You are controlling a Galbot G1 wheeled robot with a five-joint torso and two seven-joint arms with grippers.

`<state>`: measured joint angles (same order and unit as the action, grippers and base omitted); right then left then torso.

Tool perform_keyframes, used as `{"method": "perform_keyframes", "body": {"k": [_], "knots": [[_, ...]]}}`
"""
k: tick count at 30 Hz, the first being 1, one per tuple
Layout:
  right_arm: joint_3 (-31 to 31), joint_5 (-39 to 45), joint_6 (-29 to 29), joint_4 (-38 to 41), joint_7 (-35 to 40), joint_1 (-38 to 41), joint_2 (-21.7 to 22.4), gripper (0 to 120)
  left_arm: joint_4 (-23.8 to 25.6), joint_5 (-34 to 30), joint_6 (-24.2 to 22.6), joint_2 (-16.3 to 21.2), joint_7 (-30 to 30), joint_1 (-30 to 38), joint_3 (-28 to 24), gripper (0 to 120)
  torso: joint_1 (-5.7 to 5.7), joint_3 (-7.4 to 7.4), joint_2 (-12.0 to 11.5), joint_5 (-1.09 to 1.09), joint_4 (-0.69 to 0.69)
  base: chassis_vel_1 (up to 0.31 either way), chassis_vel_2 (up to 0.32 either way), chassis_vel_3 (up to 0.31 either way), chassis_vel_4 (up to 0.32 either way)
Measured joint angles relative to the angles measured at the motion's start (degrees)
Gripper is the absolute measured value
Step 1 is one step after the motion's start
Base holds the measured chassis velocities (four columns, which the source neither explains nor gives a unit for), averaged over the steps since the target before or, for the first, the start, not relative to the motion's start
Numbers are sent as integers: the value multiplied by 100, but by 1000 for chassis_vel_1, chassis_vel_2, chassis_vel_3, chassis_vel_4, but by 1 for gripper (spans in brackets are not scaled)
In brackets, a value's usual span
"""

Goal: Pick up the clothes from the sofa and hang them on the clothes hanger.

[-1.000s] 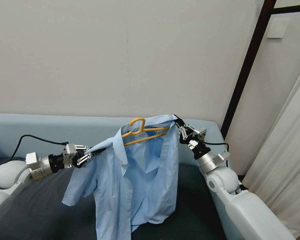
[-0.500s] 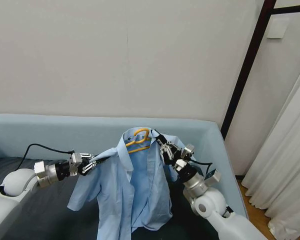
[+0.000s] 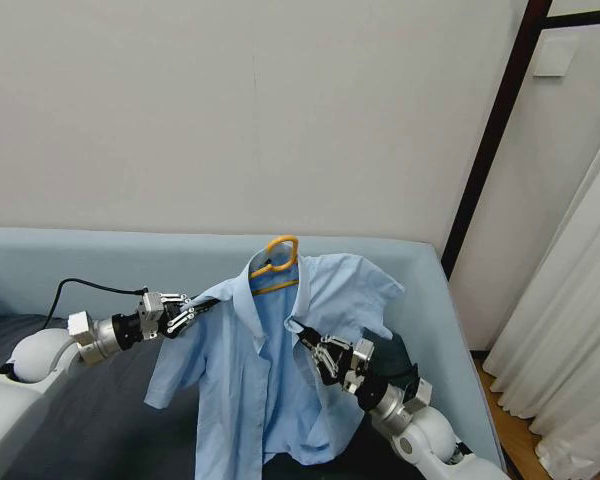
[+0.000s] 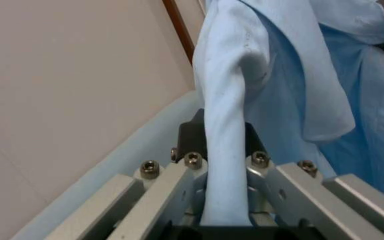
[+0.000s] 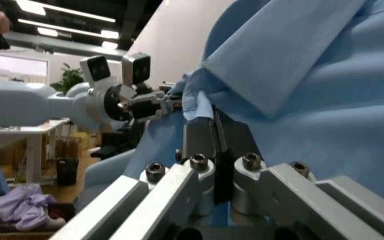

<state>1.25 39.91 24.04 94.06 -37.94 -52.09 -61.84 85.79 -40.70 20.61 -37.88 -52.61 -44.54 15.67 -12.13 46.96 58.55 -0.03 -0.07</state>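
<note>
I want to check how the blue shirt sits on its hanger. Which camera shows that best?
The head view: nearly the whole blue shirt hangs draped over the yellow hanger. The left wrist view shows a fold clamped in the left gripper; the right wrist view, an edge pinched by the right gripper.

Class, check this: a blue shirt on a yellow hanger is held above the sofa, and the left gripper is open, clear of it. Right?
No: the left gripper is shut on the shirt, as the left wrist view shows. The rest stands.
</note>
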Motion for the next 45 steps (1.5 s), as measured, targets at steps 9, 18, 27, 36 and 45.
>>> {"method": "perform_keyframes", "body": {"k": [9, 18, 27, 36, 45], "knots": [[41, -477, 93, -27, 555, -53, 26, 0, 107, -19, -12, 18, 7, -46, 24, 1, 0, 0, 0, 0, 1, 0, 0, 0, 0], [-8, -1164, 367, -1, 352, -447, 389, 32, 86, -107, -39, 63, 18, 158, 8, 1, 0, 0, 0, 1, 0, 0, 0, 0, 0], [-594, 946, -364, 825, -578, -495, 981, 63, -180, -194, -79, -113, -117, 756, -295, 1, 0, 0, -1, 0, 0, 0, 0, 0, 0], [-956, 2422, -1057, 1395, -737, -35, 1983, 94, -229, -190, -176, -128, -556, 927, -443, 1, 0, 0, -1, 0, 0, 0, 0, 0, 0], [-814, 2363, -1389, 854, -1290, 373, 2408, 100, -257, -68, -396, -21, -1383, 843, -446, 1, 0, 0, -1, 2, 0, 0, 0, 0, 0]]}}
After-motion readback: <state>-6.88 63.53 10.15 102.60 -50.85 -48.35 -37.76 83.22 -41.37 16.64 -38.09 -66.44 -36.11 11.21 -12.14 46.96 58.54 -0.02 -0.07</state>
